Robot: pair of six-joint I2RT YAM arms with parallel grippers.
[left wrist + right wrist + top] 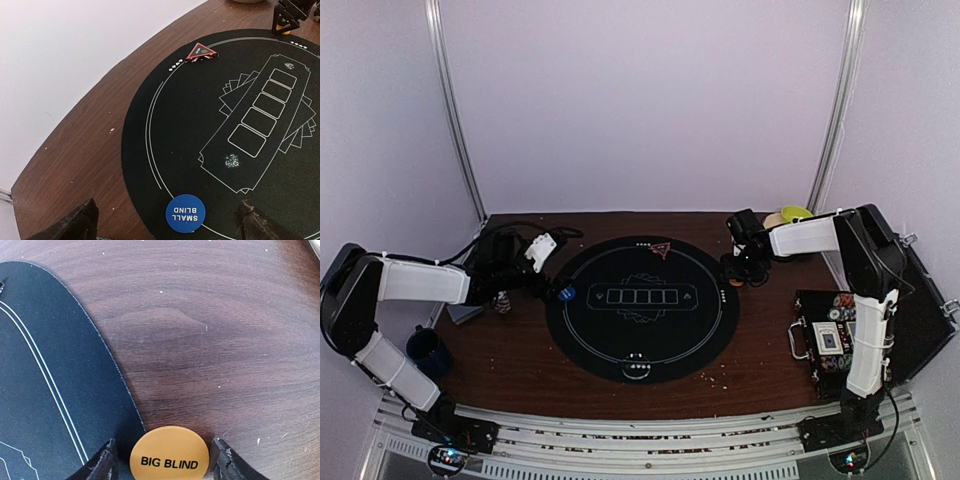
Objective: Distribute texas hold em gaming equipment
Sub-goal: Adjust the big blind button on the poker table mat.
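A round black poker mat (640, 330) lies mid-table. A blue "SMALL BLIND" button (185, 213) rests on the mat's left rim (566, 294), flat between the wide-apart fingers of my open left gripper (165, 227), which touch nothing. An orange "BIG BLIND" button (169, 454) lies on the wood at the mat's right edge (735, 282). My right gripper (165, 465) straddles it, its fingertips (104, 464) a narrow gap from either side. A red triangle marker (201, 52) sits at the mat's far rim (661, 249).
An open case of poker chips (828, 340) lies at the right by the right arm's base. A small chip stack (503, 302) and a grey card pack (465, 313) sit left of the mat. A dark mug (426, 352) stands near left, a yellow-green bowl (794, 213) far right.
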